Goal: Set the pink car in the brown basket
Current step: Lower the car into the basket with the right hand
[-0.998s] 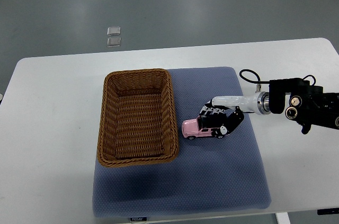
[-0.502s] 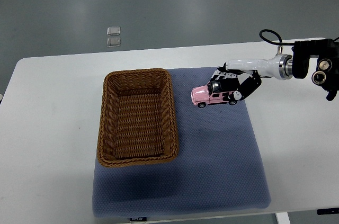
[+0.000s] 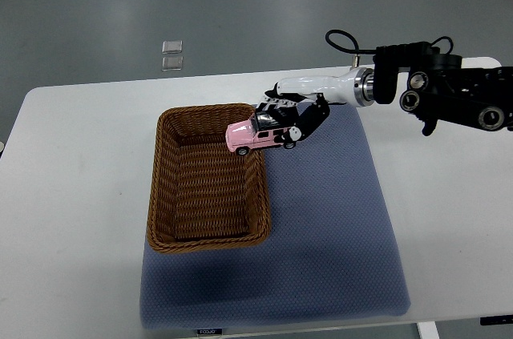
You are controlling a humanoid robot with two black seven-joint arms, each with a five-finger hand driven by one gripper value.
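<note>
**Pink car held over the basket's rim**

The right hand (image 3: 290,113) reaches in from the right edge, its arm stretched nearly level across the blue mat (image 3: 337,219), fingers curled around the pink car (image 3: 250,136). The car hangs tilted, nose down-left, over the far right rim of the brown basket (image 3: 160,195) on the white table (image 3: 80,195).

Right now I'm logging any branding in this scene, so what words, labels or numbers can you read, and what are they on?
One small black tag on the near edge of the blue mat: print is there, but too small and blurred to read.
Pink car, held by the right robot hand: no readable text.
Brown basket, white table: none visible.
</note>
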